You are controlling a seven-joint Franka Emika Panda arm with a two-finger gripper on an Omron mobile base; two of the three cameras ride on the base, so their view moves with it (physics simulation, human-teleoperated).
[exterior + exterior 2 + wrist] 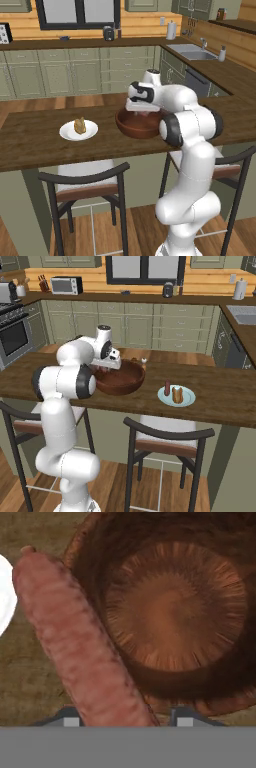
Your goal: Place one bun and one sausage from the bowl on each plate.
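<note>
Two chairs (82, 182) standing nearest, tucked under tabletop (30, 142) front edge. One sausage (80, 642) sitting between claw (127, 721) fingertips, claw partly closed on it (sausage sticking forward past bowl rim). One bowl (137, 127) lying under claw, inside looking bare. Two plates: white plate (67, 132) carrying one bun, well apart from bowl; blue-rimmed plate (187, 400) carrying one bun, one sausage. Open tabletop lying between bowl and each plate.

The dark wooden bowl (122, 381) sits on the counter; a pink sausage (80, 642) hangs close above it. The white plate (67, 134) bears a bun (79, 126); the blue-rimmed plate (189, 400) bears bun and sausage
</note>
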